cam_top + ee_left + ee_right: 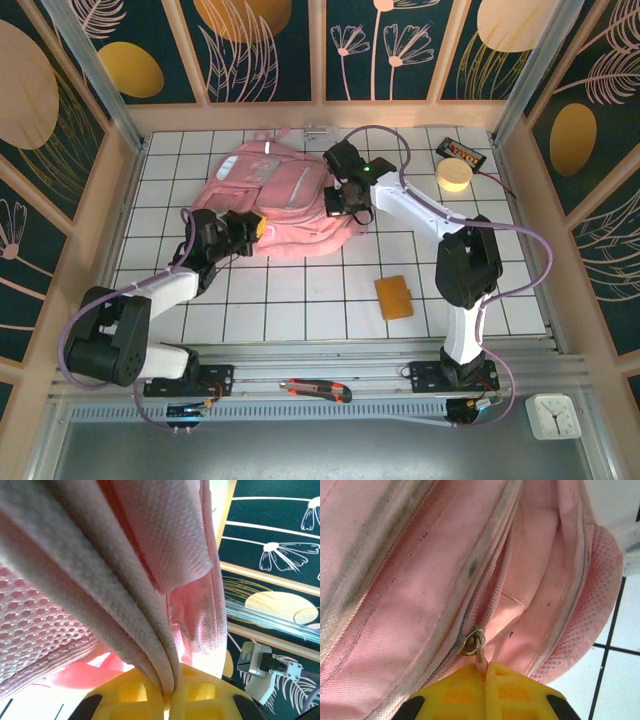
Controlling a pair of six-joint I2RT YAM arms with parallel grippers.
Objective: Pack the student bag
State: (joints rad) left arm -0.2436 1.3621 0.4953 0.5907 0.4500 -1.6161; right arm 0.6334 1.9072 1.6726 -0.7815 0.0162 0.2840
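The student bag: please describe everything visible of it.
The student bag is large, soft, pink fabric with mesh parts, pale strips and grime. It lies on the white gridded table, toward the far side. One zip is partly open, showing pink lining. The left claw is shut on a pale edge band; the right claw is shut on the zip pull.

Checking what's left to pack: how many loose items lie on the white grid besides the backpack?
4: orange pad mid-right, pale roll and black box far right, small clear object at the far edge behind the bag. The backpack may hide others.
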